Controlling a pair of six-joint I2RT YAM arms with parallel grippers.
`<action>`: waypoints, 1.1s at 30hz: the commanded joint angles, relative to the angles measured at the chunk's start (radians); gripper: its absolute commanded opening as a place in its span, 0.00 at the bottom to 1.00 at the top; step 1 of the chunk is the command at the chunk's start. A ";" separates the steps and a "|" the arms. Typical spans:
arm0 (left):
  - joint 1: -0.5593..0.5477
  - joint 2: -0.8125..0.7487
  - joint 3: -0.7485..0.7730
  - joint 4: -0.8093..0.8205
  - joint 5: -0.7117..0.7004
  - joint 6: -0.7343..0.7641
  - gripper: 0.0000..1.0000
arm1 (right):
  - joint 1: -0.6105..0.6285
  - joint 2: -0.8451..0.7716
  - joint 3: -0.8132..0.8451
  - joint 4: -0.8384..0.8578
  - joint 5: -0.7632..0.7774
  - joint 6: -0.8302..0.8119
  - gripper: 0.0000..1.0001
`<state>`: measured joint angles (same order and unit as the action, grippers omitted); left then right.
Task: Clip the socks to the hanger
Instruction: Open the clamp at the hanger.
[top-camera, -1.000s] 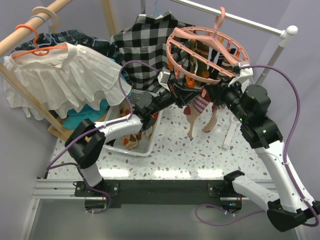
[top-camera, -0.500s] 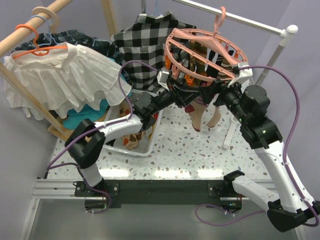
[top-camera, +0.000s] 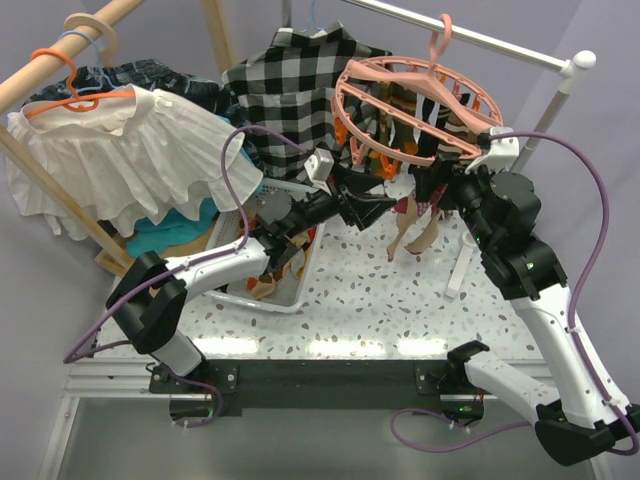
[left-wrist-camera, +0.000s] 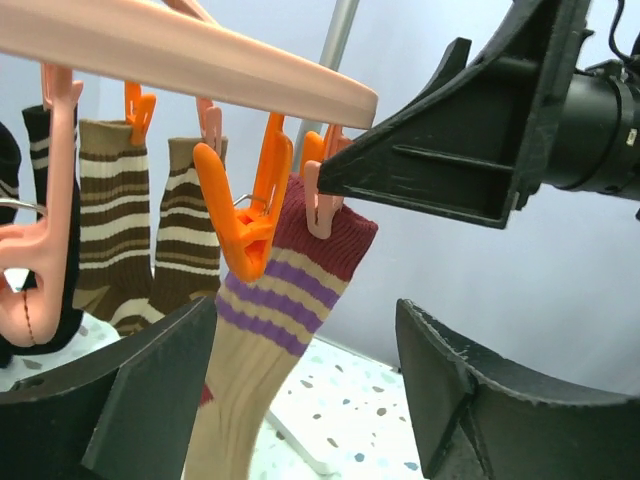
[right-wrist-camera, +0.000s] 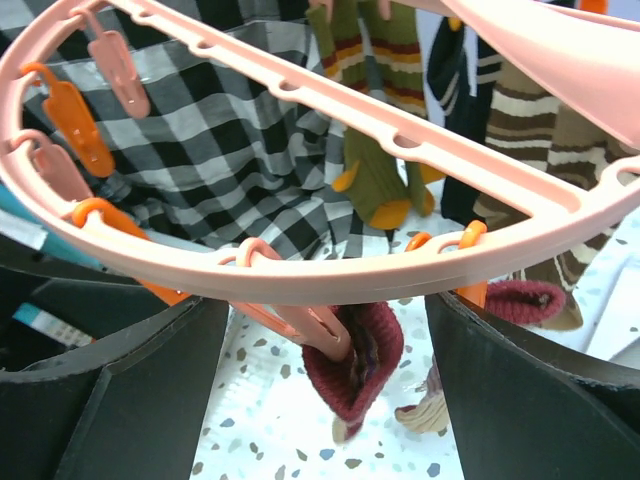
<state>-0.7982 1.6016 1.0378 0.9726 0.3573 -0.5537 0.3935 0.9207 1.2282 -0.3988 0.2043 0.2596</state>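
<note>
Maroon-cuffed, purple-striped cream sock (left-wrist-camera: 300, 260) is pegged by 1 pink clip (left-wrist-camera: 318, 200) under the round salmon-pink plastic hanger (right-wrist-camera: 330, 275). Left gripper (left-wrist-camera: 305, 325) and right gripper (right-wrist-camera: 320, 300) are seen wide open, empty. Release step is judged; another sock must be fetched, likely from white mesh basket (top-camera: 285, 298). Counted in left wrist view: about 5 socks, 1 hanger.

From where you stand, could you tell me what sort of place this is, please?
Likely a lab's mock laundry corner: a peg hanger hung with socks, a checked shirt, a white basket.

Socks (left-wrist-camera: 270, 320) hang from the hanger (right-wrist-camera: 330, 275) above the table (top-camera: 400, 300).
</note>
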 joint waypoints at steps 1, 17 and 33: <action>0.016 -0.045 0.001 -0.017 -0.001 0.158 0.79 | 0.004 -0.008 0.025 0.008 0.090 -0.020 0.84; 0.037 0.098 0.166 0.029 0.126 0.176 0.76 | 0.002 -0.026 0.022 0.009 0.080 -0.048 0.85; 0.037 0.155 0.237 0.092 0.115 0.086 0.46 | 0.002 -0.037 0.011 0.018 0.015 -0.060 0.84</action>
<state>-0.7658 1.7542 1.2297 0.9867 0.4797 -0.4427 0.3935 0.9012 1.2282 -0.4034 0.2382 0.2176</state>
